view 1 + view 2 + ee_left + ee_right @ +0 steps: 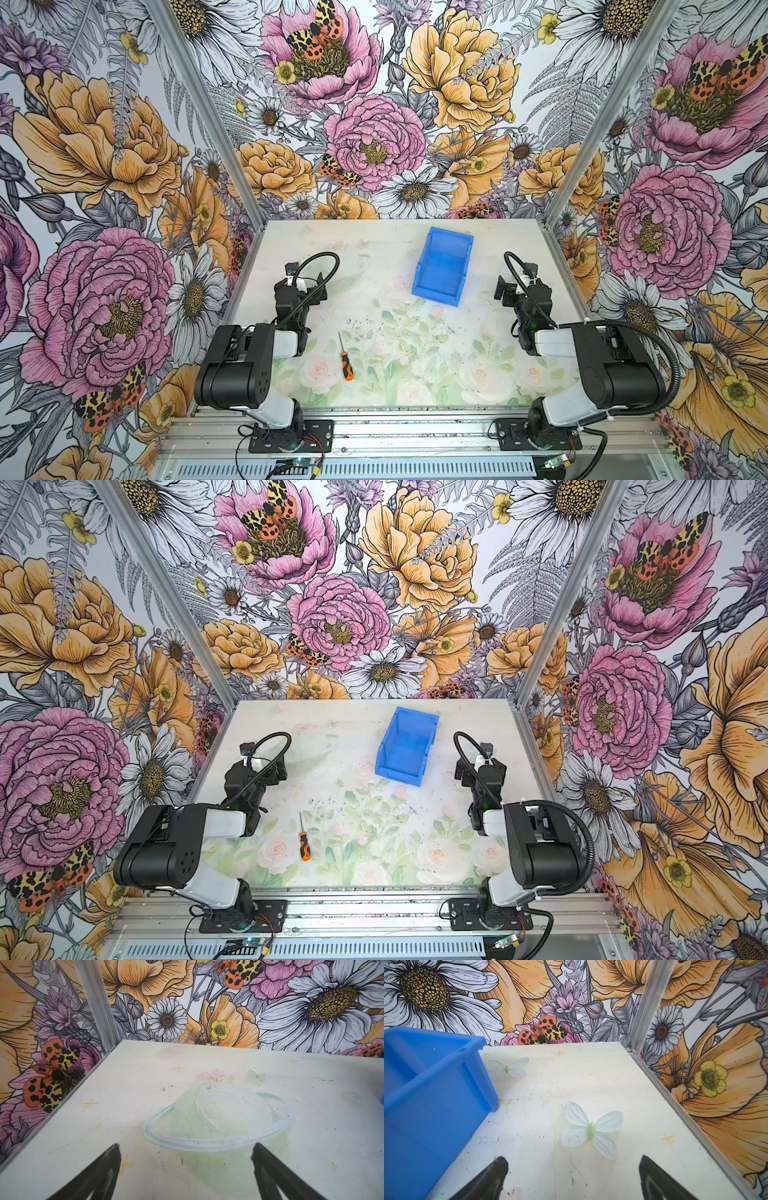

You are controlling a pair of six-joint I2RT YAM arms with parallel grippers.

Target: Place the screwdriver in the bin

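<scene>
Enclosure: floral-printed walls (374,124) on three sides, with a pale table (374,257) bearing a faded flower print and scattered dark specks.

Item 1, the bin (435,297): blue and open-topped, it stands upright on the far half of the table. It is turned slightly, with its lower lip towards the near edge. It shows in both top views.

Item 2, the screwdriver (345,363): it lies flat on the table outside the bin, well apart from it. It is on the near side of the bin and towards the left arm's side. The orange-and-black handle is the end farther from the bin, and the thin shaft points towards the far wall.

Item 3, the left gripper (186,1147): it is well apart from the bin on the bin's left side. Its fingers are spread wide, and only the table print shows between them. It touches neither task item.

Item 4, the right gripper (573,1158): it is near the bin on the bin's right side, not touching it. In the right wrist view the bin's outer wall stands close beside one fingertip. The fingers are spread wide over bare table and grip nothing.
</scene>
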